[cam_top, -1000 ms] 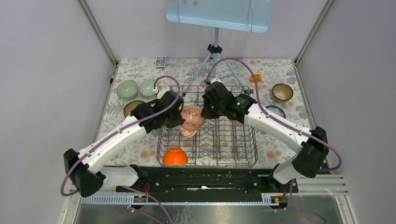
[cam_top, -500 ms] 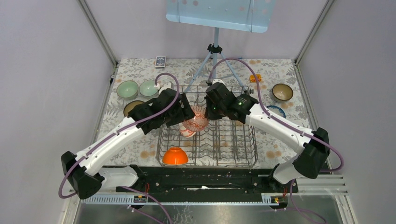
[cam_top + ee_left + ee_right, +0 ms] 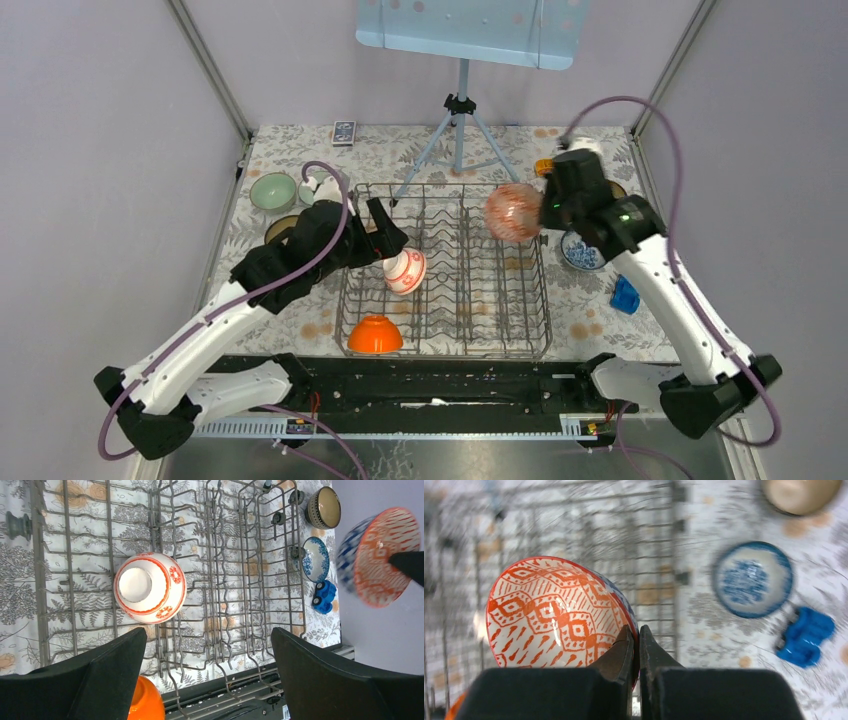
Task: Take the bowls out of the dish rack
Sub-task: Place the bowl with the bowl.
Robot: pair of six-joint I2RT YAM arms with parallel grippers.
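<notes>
Red-patterned bowl [image 3: 554,615], rim in right hand [image 3: 635,631]

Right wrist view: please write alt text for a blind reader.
The right gripper is shut on the rim of a red-and-white patterned bowl, held over the dish rack. On the table to the right lie a blue-and-white bowl and a small blue object.
</notes>
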